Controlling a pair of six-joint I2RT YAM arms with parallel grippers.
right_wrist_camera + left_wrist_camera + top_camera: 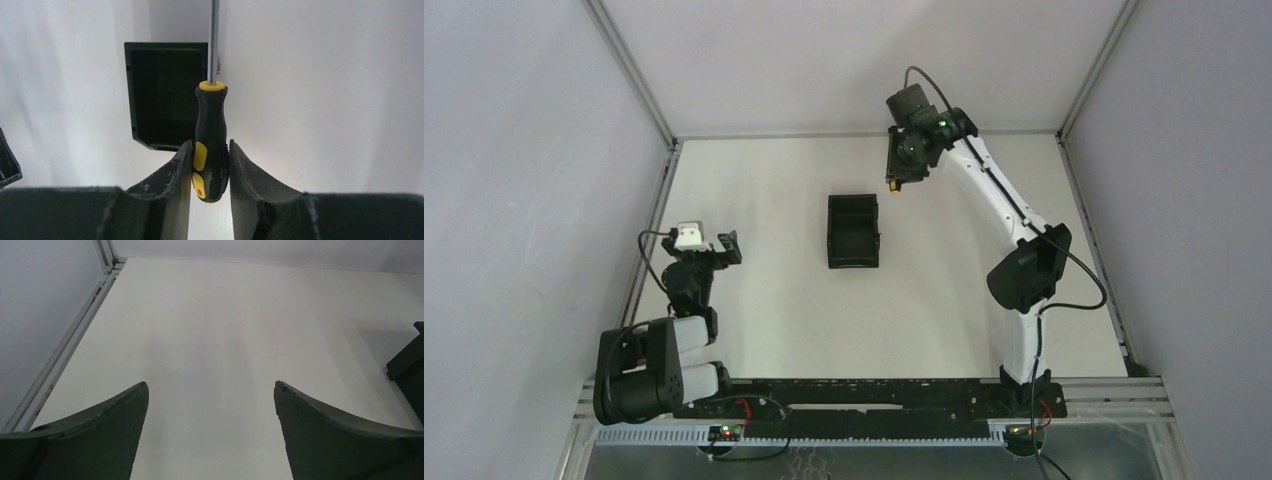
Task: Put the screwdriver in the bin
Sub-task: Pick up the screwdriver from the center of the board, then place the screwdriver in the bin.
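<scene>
The screwdriver (pixel 211 131) has a black-and-yellow handle and a thin silver shaft that points away from the wrist camera. My right gripper (pixel 210 144) is shut on its handle and holds it above the table. In the top view this gripper (pixel 896 172) hangs just beyond and right of the black bin (pixel 854 232), and only a yellow bit of the screwdriver (pixel 892 185) shows. The bin (pixel 162 92) is open-topped and lies nearer to me than the handle and left of it. My left gripper (pixel 210 385) is open and empty, low at the left (pixel 724 248).
A metal frame rail (pixel 75 335) runs along the table's left edge, with grey walls on three sides. One corner of the bin (pixel 410 370) shows at the right of the left wrist view. White table surface (pixel 774 200) lies between the left gripper and the bin.
</scene>
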